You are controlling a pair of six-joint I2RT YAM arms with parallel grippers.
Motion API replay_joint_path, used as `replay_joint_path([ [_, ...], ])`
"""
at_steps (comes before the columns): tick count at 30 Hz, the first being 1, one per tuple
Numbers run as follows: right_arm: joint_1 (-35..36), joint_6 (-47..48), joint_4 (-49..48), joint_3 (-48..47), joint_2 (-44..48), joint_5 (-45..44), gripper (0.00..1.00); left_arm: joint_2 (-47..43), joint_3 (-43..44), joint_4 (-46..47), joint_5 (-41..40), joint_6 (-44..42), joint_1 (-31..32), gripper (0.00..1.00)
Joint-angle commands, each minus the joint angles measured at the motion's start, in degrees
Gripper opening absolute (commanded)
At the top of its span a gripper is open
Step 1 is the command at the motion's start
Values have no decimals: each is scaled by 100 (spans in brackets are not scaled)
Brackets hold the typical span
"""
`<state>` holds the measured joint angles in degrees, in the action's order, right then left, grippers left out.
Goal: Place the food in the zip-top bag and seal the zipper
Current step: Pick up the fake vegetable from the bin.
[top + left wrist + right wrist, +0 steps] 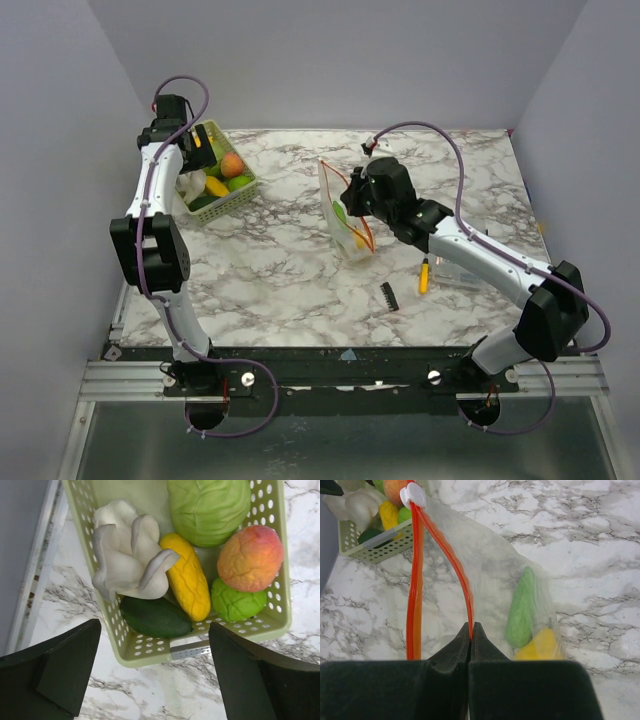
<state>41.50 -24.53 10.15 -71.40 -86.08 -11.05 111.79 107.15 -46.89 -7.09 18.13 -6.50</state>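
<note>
The zip-top bag [345, 215] [485, 570] stands mid-table with its mouth gaping. My right gripper [471, 627] [362, 200] is shut on one strand of the red-orange zipper [415, 580], whose white slider sits at the far end. Inside the bag lie a green piece [522, 607] and a yellow piece [540, 645] of food. More food fills the light green basket [150, 652] [245, 190]: a whitish mushroom [127, 555], yellow corn [187, 575], a cabbage [207, 507], an orange-red fruit [250, 557], a green piece [237, 602] and a dark green piece [155, 617]. My left gripper [154, 630] [197, 140] hovers open above the basket's near edge, holding nothing.
A yellow-handled screwdriver [424, 275] and a small black part [389, 295] lie on the marble in front of the bag. A clear rigid box [455, 270] sits under the right arm. The left wall runs close beside the basket.
</note>
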Motion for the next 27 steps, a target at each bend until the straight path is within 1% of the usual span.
replay_joint_path([
  [1,-18,82,-83,29,-130,120,1,183,197,17,-771,-561,1,94],
  [3,-14,81,-79,21,-156,169,1,263,231,-7,-973,-740,8,96],
  [6,-11,77,-77,8,-217,242,1,424,357,-125,-1039,-855,8,97],
  [10,-17,78,-72,-21,-282,254,1,616,437,-155,-829,-955,1,98],
  [13,-10,89,-67,-36,-316,244,1,764,515,-112,-485,-969,8,97],
  [15,-17,86,-64,-57,-344,274,1,869,555,-64,-434,-944,3,96],
  [19,-14,100,-37,-60,-357,230,1,1175,903,-188,-373,-960,5,87],
  [20,-13,91,-40,-59,-362,243,1,1223,961,-208,-351,-956,5,84],
  [22,-14,95,-28,-67,-385,316,1,1296,1056,-257,-346,-934,8,74],
  [25,-16,98,-23,-68,-379,283,1,1412,1172,-329,-353,-934,8,62],
  [27,-19,94,-31,-75,-380,273,1,1494,1260,-455,-394,-941,7,58],
])
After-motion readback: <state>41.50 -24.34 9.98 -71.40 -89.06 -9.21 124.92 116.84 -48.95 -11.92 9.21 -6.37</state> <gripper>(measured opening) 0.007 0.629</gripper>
